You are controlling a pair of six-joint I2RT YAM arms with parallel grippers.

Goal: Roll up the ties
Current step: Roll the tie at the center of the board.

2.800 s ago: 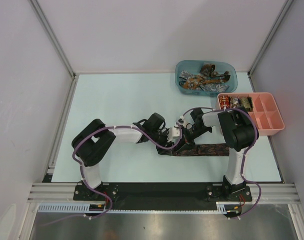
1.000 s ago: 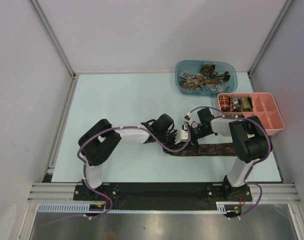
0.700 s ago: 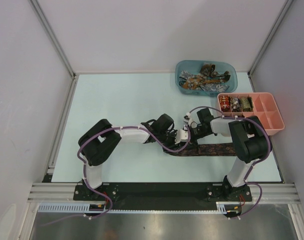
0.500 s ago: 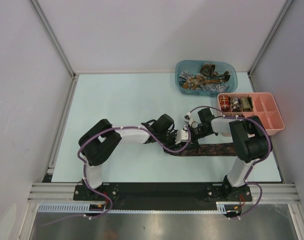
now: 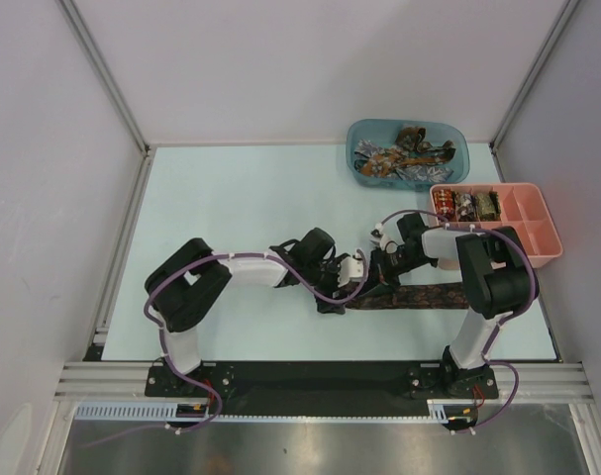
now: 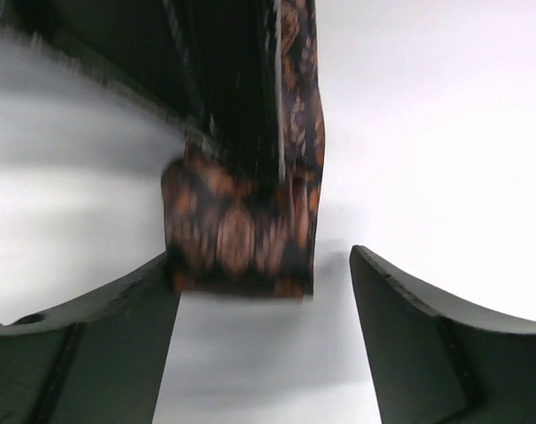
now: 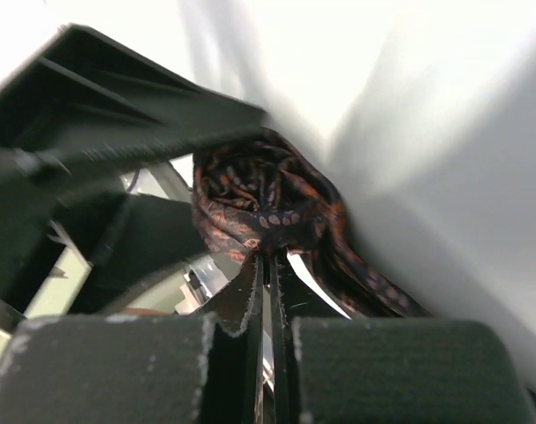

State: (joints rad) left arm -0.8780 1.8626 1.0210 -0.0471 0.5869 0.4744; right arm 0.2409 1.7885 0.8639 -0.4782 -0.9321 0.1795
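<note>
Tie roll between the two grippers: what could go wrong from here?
1. The left gripper is open around the rolled end of the tie. Only the right gripper, shut at the coil's centre, seems to pinch it, so the coil may spring loose.
2. Most of the tie lies flat and unrolled on the table; further winding could go skewed.
3. The grippers sit close together and could collide.
</note>
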